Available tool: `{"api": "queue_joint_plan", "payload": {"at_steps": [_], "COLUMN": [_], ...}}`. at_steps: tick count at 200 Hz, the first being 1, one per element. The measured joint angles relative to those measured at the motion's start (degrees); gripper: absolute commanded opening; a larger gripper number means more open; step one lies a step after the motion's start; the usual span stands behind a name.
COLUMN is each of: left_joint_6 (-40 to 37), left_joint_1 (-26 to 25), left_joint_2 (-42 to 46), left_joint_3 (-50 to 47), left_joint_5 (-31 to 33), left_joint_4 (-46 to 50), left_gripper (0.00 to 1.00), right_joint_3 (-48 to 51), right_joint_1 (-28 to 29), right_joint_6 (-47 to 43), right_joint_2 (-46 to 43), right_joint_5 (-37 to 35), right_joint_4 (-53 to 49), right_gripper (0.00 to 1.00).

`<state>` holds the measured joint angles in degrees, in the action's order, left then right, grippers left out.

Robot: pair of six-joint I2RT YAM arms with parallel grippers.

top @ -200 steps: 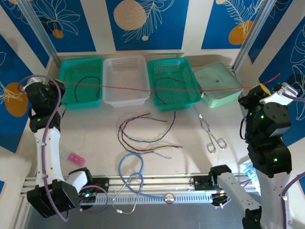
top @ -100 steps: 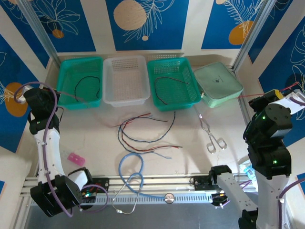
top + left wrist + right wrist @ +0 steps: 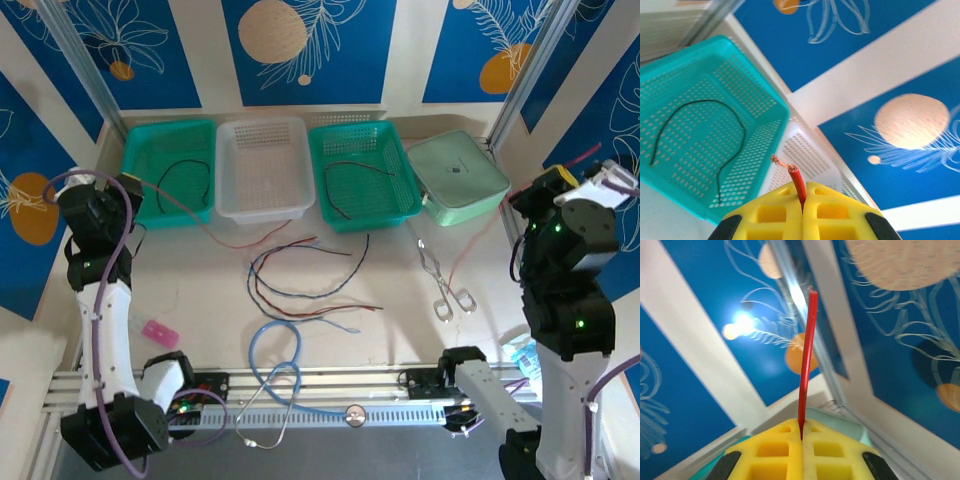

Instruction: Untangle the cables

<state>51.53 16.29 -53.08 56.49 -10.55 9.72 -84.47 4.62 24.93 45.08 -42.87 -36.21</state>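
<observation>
Left gripper (image 3: 802,202): yellow jaws closed tight on one end of the thin red cable (image 3: 798,181), frayed tip poking out. Right gripper (image 3: 801,436): jaws clamped on a red cable end too. From each gripper, red slack sags to the desk before the baskets. Loose red, black and blue-grey cables (image 3: 300,275) lie curled mid-desk.

Yellow left hand (image 3: 803,195) and yellow right hand (image 3: 801,432) — a red cable (image 3: 798,182) between each one's fingers; past the left hand, a teal perforated basket (image 3: 695,145).
</observation>
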Motion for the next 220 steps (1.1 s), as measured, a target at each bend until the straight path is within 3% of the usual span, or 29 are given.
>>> {"api": "queue_joint_plan", "payload": {"at_steps": [70,103,136,186,220], "left_joint_6": [-5.2,-6.2,-7.4,-8.6,-8.8], "left_joint_1": [-10.0,-14.3,-14.8,-14.8,-14.8], "left_joint_2": [5.6,5.4,5.2,5.4,5.4], "left_joint_3": [3.8,3.8,5.1,7.1,7.1], "left_joint_5": [-0.5,-0.6,-0.6,-1.0,-1.0], "left_joint_4": [3.9,5.2,6.4,6.4,6.5], "left_gripper": [0.00,0.00,0.00,0.00,0.00], "right_joint_3": [-14.5,-22.6,-30.8,-45.2,-47.8], "right_joint_1": [1.9,7.8,14.0,13.7,13.8], "right_joint_6": [5.0,5.7,0.8,-3.3,-7.6], "right_joint_2": [12.0,20.3,30.7,45.5,52.3], "right_joint_5": [12.5,15.4,15.3,15.3,14.1], "right_joint_4": [6.7,11.6,17.9,19.6,20.2], "right_gripper": [0.00,0.00,0.00,0.00,0.00]}}
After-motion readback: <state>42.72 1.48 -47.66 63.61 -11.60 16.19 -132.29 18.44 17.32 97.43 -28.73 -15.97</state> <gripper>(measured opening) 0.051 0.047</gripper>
